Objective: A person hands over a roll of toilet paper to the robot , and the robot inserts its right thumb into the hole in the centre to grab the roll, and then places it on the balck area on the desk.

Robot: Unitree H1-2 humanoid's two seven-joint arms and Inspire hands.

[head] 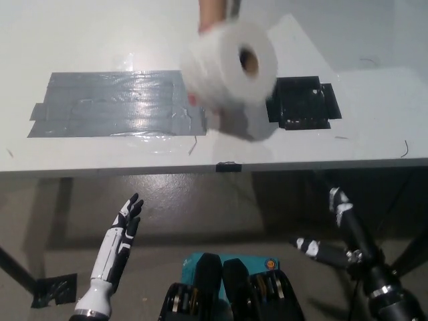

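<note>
Roll: I see the toilet paper roll (231, 63) held up in the air above the white desk (100, 40), a little blurred. Its round end faces the camera, so the brown hole in the centre (249, 60) is open to me.

Person: a person's hand (212, 17) comes in from the top edge and holds the roll from behind; I see only a small part of it at the top, and some fingertips at the roll's lower left side.

Right hand: my black right hand (334, 227) is low at the bottom right, below the desk edge and well apart from the roll. It is released and holds nothing; one finger points up and another sticks out to the picture's left.

Left hand: the white left hand (120, 234) rests at the lower left, also below the desk edge, with fingers stretched and apart, holding nothing.

Black area: the black patch (304, 103) lies on the desk at the right; the roll covers its left edge in this view.

Grey tape: a wide grey taped patch (114, 103) lies on the desk at the left, shiny from the light.

Floor: a piece of dark tape (53, 291) is stuck on the floor at the lower left corner.
</note>
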